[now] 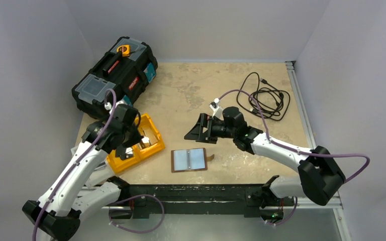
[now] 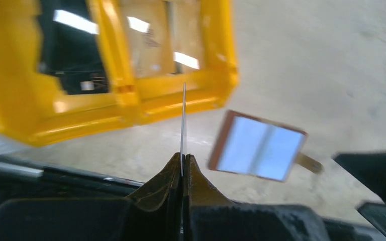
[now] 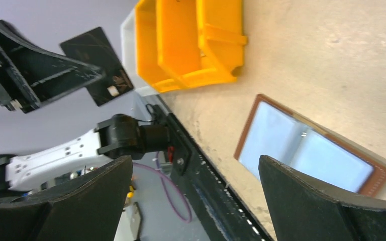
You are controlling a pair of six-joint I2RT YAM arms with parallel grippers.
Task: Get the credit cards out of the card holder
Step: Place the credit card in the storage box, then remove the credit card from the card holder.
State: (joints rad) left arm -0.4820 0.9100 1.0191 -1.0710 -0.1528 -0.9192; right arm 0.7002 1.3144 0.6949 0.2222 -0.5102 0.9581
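at the tray (image 2: 105, 108), a card (image 2: 183, 120) is pinched by the left fingers (image 2: 166, 186), the right fingers (image 3: 95, 201) spread empty; it should be released low.

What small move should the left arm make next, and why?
Probably lower the left gripper a little toward the orange tray and open it: it is shut on a thin card seen edge-on, close above the tray, and the card holder lies open on the table.
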